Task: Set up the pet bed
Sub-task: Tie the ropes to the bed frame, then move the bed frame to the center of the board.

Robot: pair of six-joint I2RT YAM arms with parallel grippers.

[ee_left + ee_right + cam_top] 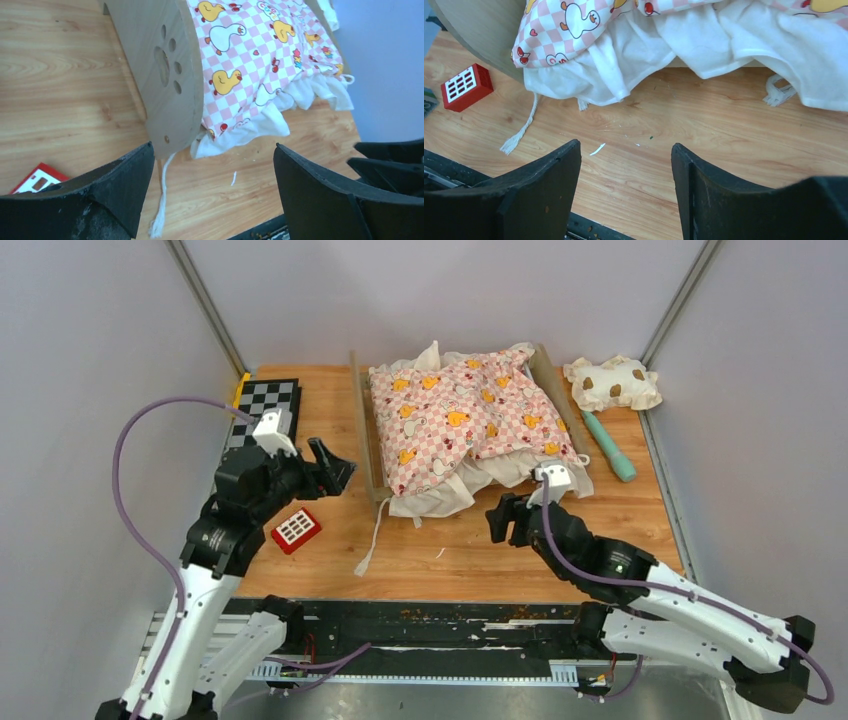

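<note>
The checked cushion already lies rumpled on the pet bed just ahead of the left fingers and right fingers, both apart and empty, while the spotted pillow, well beyond the right fingers on the bench, seemingly awaits placing.
</note>
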